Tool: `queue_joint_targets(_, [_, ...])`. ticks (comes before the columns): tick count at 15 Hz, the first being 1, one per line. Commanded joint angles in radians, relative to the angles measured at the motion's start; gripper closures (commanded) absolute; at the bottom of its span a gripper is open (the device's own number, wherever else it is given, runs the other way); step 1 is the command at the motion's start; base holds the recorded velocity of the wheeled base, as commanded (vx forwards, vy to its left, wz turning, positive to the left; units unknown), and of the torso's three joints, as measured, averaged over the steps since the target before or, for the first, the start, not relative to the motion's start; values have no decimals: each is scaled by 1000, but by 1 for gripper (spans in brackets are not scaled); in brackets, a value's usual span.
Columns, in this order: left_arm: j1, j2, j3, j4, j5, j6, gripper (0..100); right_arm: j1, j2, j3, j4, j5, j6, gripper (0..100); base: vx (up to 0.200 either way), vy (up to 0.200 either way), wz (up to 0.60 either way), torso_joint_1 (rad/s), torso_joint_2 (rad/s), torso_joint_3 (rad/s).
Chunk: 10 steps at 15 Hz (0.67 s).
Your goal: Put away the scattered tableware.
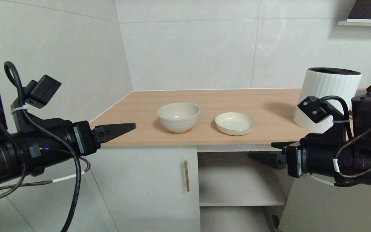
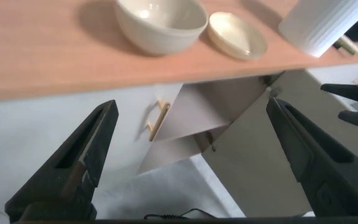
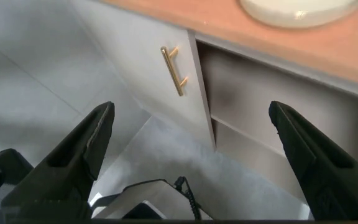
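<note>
Left claw point(image 1: 124, 128): jaws spread wide, holding and touching nothing, level with the front edge of the bench point(image 1: 262, 103) and short of it. Right claw point(image 1: 262, 151): also wide open and empty, lower down, in front of the open cupboard shelf point(image 1: 237, 180) under the bench.

On the bench stand a deep bowl point(image 1: 178, 116) and, just beside it towards the right arm, a shallow dish point(image 1: 235, 123), apart from each other. Both look like glazed ceramic, so probably stiff, smooth, slippery and breakable. The bowl is likely the heavier.

Recommended hold: pinch the rim, one finger inside and one outside. The dish's low rim leaves less margin.
</note>
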State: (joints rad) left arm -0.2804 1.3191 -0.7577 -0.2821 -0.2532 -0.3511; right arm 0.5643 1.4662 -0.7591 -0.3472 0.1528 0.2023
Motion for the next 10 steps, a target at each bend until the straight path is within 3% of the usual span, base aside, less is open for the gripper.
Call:
queue_joint_targets(1, [0,12,0,0,0,0,0,0,11,0,1,1,0,0,0,0,0,193,-481,-281])
queue_joint_targets(7, [0,45,-2,-9,2,0,0,-1,28,1,-16,-1,-6,0,0,0,0,204,-470,-269])
queue_joint_targets(10, [0,81,-12,-37,6,0,0,-7,57,-16,-35,-7,-18,0,0,0,0,66,-137,-74])
